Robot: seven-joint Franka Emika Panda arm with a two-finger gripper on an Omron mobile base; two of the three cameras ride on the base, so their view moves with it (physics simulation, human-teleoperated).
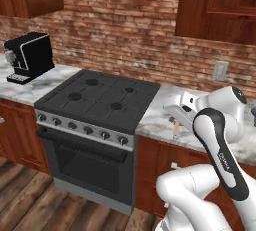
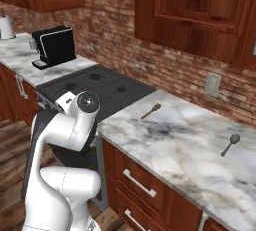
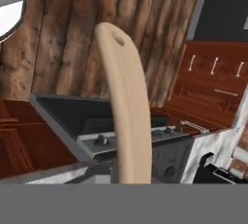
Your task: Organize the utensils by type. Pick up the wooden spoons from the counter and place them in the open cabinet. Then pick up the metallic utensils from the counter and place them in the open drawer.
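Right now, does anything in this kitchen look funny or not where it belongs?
Nothing is spilled or broken. Two spoons lie loose on the counter: a brown wooden spoon near the stove and a grey metal spoon farther right. A pale wooden spoon juts up close before the hand camera, apparently held.

We see a black stove (image 1: 97,100) between marble counter (image 1: 30,87) sections, a black coffee machine (image 1: 29,56) at left, brick wall (image 1: 125,30) behind.
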